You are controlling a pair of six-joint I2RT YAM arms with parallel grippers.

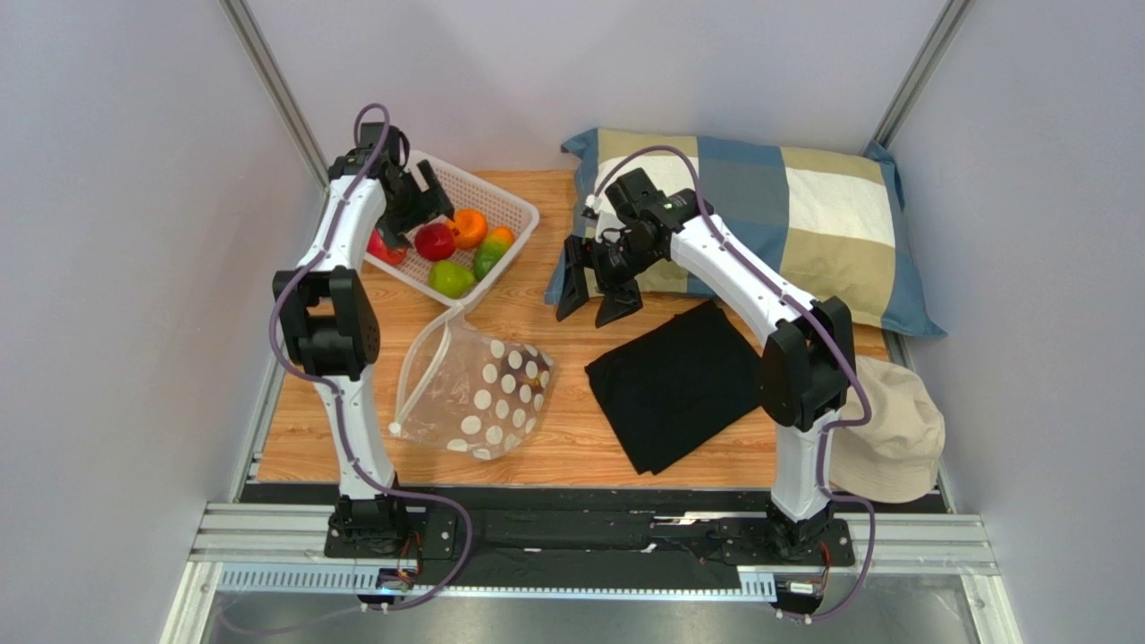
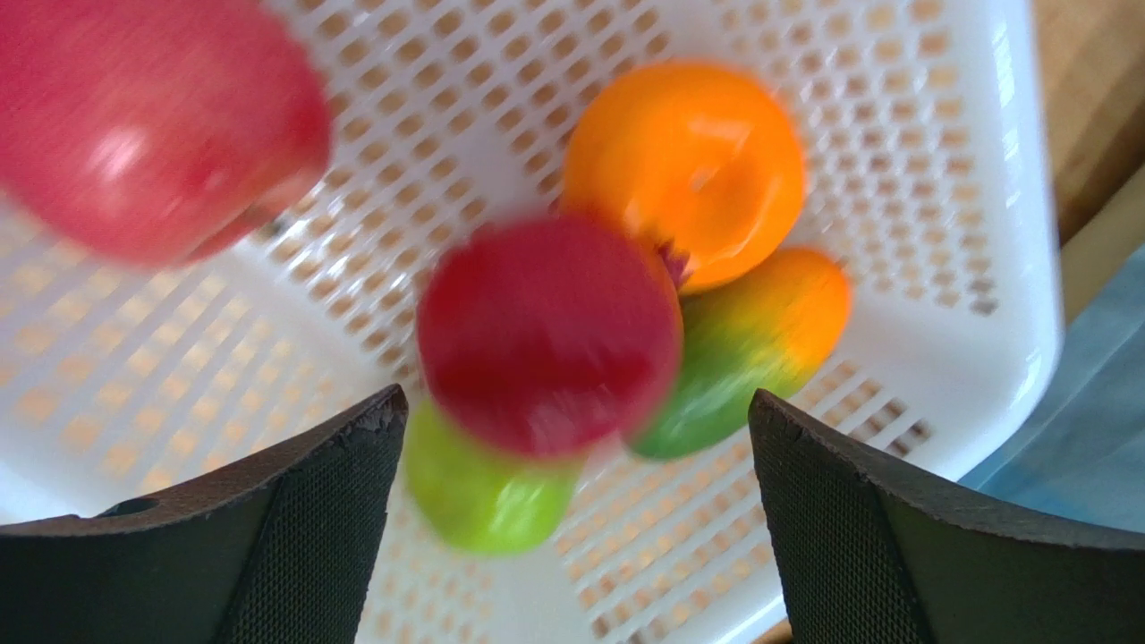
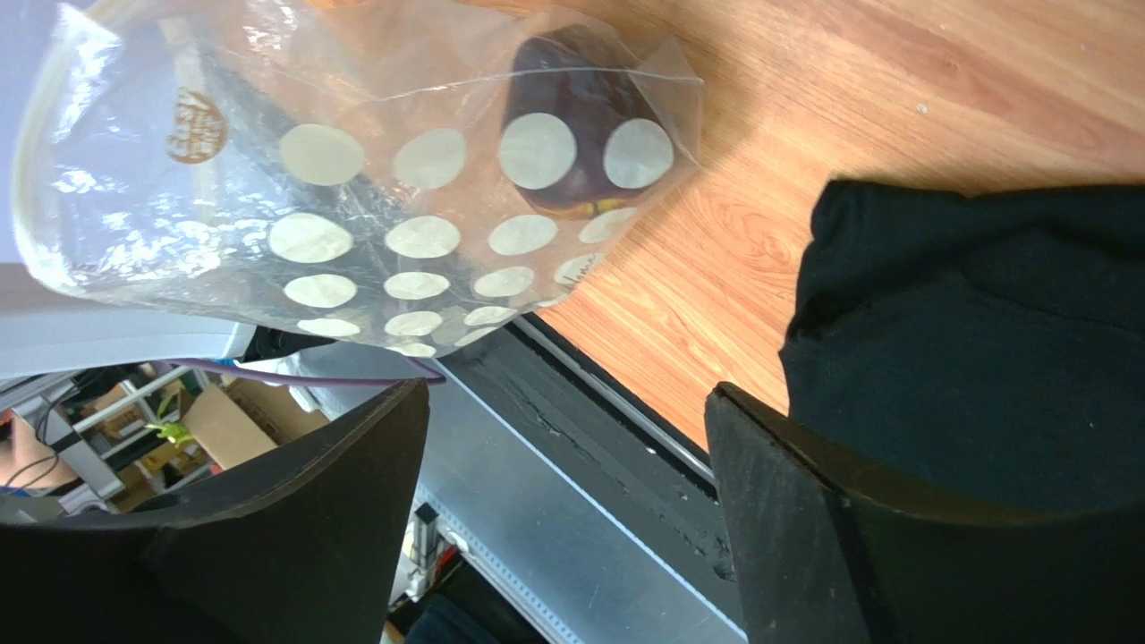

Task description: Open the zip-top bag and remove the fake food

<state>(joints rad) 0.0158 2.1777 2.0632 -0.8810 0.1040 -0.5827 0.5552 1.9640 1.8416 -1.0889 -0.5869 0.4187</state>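
Sitting beneath left gripper, fake food

Basket sits back left on the bench with fake food in it. The zip-top bag is just in front, cloth to its right, pillow behind the cloth.

White basket, checked pillow, black cloth, beige hat

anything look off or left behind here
One thing: a dark purple fruit sits inside the zip-top bag, near its bottom corner, while the other fruits are in the white basket. Nothing looks spilled or damaged.
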